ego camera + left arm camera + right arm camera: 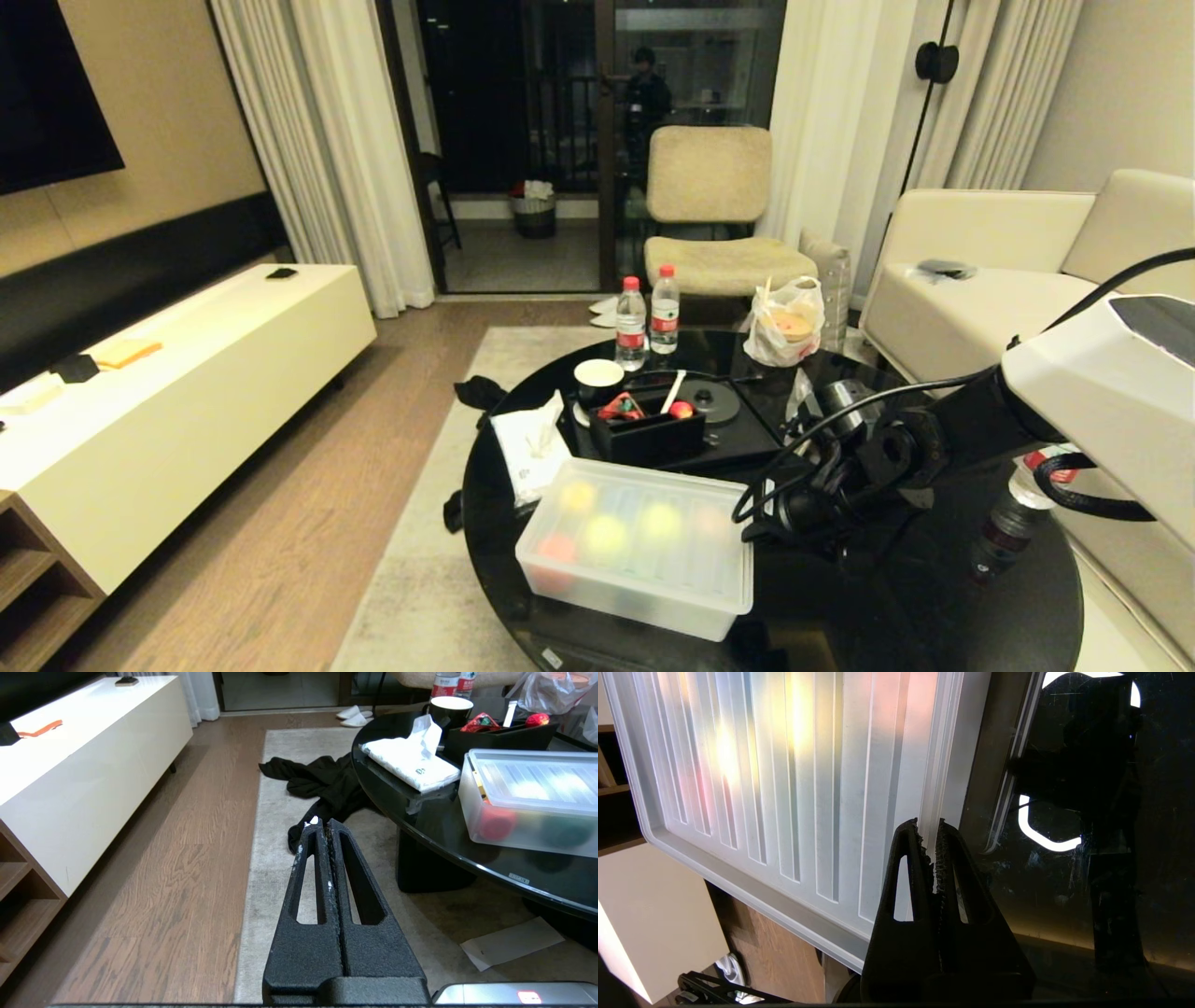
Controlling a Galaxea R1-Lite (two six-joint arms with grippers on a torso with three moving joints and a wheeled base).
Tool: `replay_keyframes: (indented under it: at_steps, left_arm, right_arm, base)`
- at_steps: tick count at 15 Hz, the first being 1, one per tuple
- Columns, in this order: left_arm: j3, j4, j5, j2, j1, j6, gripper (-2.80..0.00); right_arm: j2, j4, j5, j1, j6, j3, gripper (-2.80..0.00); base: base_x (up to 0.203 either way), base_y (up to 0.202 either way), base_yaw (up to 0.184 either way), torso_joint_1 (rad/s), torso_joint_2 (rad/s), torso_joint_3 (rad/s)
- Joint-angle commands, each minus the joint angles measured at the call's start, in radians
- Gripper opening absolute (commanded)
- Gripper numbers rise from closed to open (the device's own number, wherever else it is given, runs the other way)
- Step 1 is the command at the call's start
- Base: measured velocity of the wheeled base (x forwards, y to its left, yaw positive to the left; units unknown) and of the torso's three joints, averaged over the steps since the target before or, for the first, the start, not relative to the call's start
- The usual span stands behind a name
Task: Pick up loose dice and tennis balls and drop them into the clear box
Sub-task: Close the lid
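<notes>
- The clear box (644, 560) sits on the near edge of the round black table (934, 607), with its ribbed lid (784, 779) on top.
- Through the frosted plastic show blurred colours — yellow-green rounds that look like the tennis balls (607, 537), and a red-orange shape at the near left corner (557, 549) that may be one of the dice. Which is ball and which is die cannot be told for certain.
- No loose die or ball is to be seen on the table or on the floor, so the gathering looks done, or nearly so.
- The right hand (930, 833) is at the right-hand edge of the lid, its fingers pressed together with only a thin strip of the lid's rim showing between the tips. Whether they truly pinch that rim or merely lie over it I cannot tell.
- The left hand (322, 828) hangs parked off the table's left side, above the rug, fingers together and holding nothing.
- My reading: the step in hand concerns the lid, seating it or letting go of it, not another pick.
- Next move, as I judge it — if the lid is down evenly, the right hand should draw clear of the rim without dragging the box toward the table edge, which is close by.
</notes>
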State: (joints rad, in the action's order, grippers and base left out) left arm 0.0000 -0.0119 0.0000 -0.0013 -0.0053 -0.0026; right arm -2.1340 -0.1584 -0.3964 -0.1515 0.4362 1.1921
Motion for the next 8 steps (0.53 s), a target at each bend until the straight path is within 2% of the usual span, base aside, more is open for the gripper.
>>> replay_keyframes:
  at_steps: [1,5,8]
  left_arm:
    - [0.003,0.0,0.0,0.001,0.001,0.0,-2.8]
    - [0.002,0.0,0.0,0.001,0.0,0.0,-2.8]
    - [0.003,0.0,0.0,0.001,0.001,0.0,-2.8]
  right_arm:
    - [-0.004,-0.003,-0.002,0.0,0.003,0.004,-2.8]
    - [-0.003,-0.003,-0.004,-0.004,0.007,0.003,-2.8]
    - [-0.01,-0.003,0.029,-0.017,0.006,-0.001,-2.8]
  base:
    - [0.0,0.0,0.0,0.0,0.0,0.0]
    - [0.0,0.0,0.0,0.0,0.0,0.0]
    - [0.0,0.0,0.0,0.0,0.0,0.0]
